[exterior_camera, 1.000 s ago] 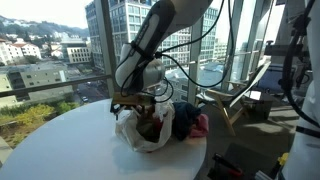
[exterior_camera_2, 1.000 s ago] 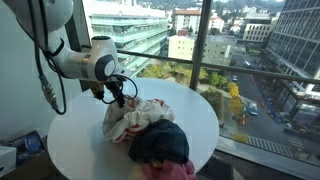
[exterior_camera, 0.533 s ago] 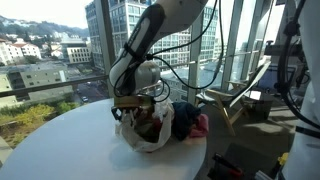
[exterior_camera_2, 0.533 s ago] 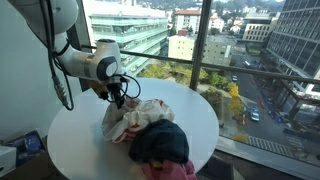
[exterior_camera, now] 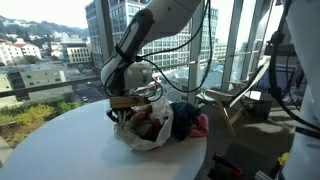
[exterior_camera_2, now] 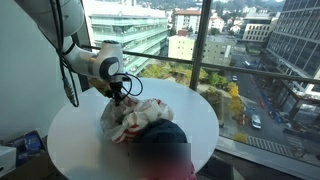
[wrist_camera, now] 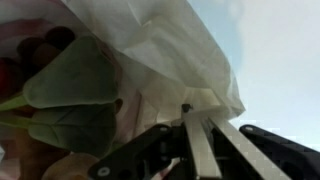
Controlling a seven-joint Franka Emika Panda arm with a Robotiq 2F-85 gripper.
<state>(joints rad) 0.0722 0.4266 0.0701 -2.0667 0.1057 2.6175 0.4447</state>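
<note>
A heap of clothes lies on the round white table (exterior_camera: 55,150) (exterior_camera_2: 75,145). On the heap's left side is a white plastic bag with green leaves inside (wrist_camera: 70,85). A dark navy garment (exterior_camera: 186,118) (exterior_camera_2: 160,145) and a pink one (exterior_camera: 201,125) lie to the right of it. My gripper (exterior_camera: 122,110) (exterior_camera_2: 117,98) is down at the white bag's upper edge. In the wrist view the fingers stand nearly together, the gripper (wrist_camera: 197,118) shut on a fold of the white bag (wrist_camera: 170,45).
Tall windows ring the table, close behind the arm in both exterior views. A wooden frame (exterior_camera: 235,105) and cables stand beyond the heap. A small grey object (exterior_camera_2: 31,143) and a white box (exterior_camera_2: 6,157) sit by the table's edge.
The jaws went from wide open to shut on the white bag's edge. The arm sank a little onto the heap and shifted slightly sideways.
</note>
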